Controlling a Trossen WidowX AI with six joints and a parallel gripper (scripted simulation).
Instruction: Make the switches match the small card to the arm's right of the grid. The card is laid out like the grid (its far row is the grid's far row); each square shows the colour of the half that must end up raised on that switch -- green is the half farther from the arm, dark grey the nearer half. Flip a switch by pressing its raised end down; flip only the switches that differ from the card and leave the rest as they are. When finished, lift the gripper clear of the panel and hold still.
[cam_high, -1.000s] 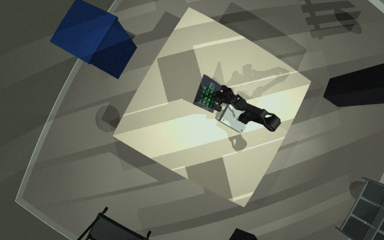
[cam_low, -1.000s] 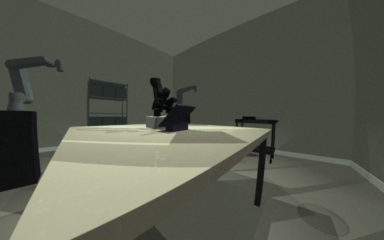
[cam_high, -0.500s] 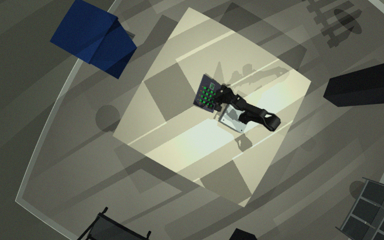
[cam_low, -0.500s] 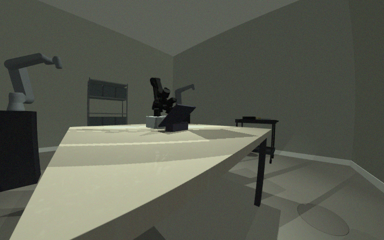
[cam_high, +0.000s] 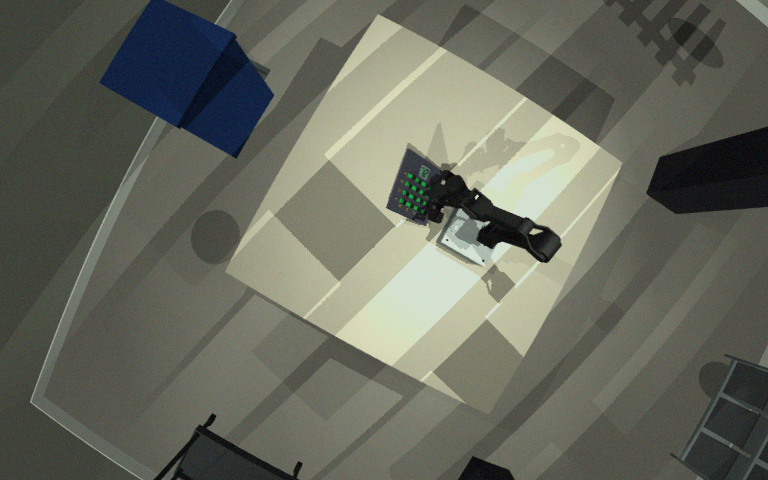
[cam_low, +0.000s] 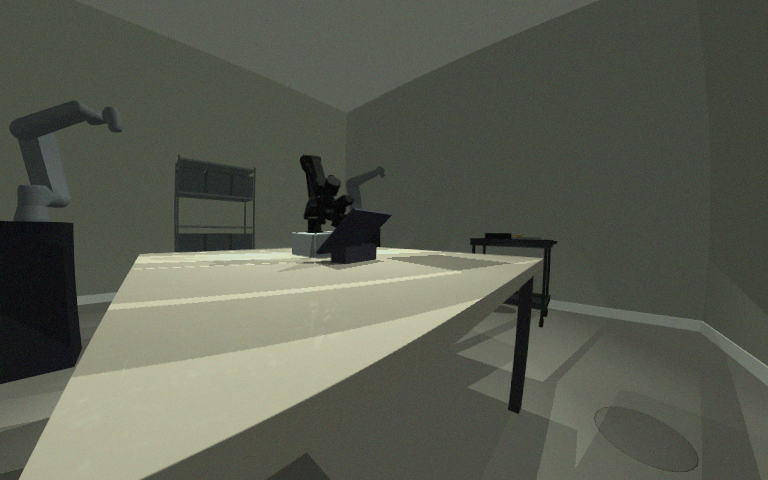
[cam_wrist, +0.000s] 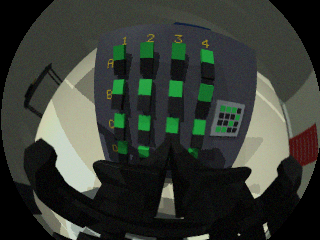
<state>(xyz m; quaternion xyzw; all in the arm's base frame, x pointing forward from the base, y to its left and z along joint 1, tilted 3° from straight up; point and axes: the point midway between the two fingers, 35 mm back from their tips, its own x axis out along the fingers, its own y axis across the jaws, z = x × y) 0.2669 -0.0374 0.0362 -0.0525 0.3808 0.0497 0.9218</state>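
The dark panel (cam_high: 414, 159) (cam_low: 356, 229) (cam_wrist: 235, 65) carries a four-by-four grid of green and dark grey switches. My gripper (cam_high: 429, 194) (cam_wrist: 170, 142) is shut and empty, its tips at the dark near half of switch C3 (cam_wrist: 172, 125); contact is unclear. It covers D3. Greens on A1, A2, A3, B4 and D1 look darker and seem raised; A4, B1, B2, B3, C1, C2, C3, C4 and D2 look brighter. D4 is partly hidden. The card (cam_high: 424, 172) (cam_wrist: 228, 118) reads, far to near: green-green-green-dark; dark-dark-dark-green; dark-dark-green-dark; green-green-dark-dark.
The white base block (cam_high: 465, 249) (cam_low: 305, 243) stands under the arm, close to the panel's near edge. The panel tilts on a dark stand (cam_low: 353, 253) on the pale table (cam_high: 294, 254) (cam_low: 226, 328). A blue box (cam_high: 169, 62) is beyond the table.
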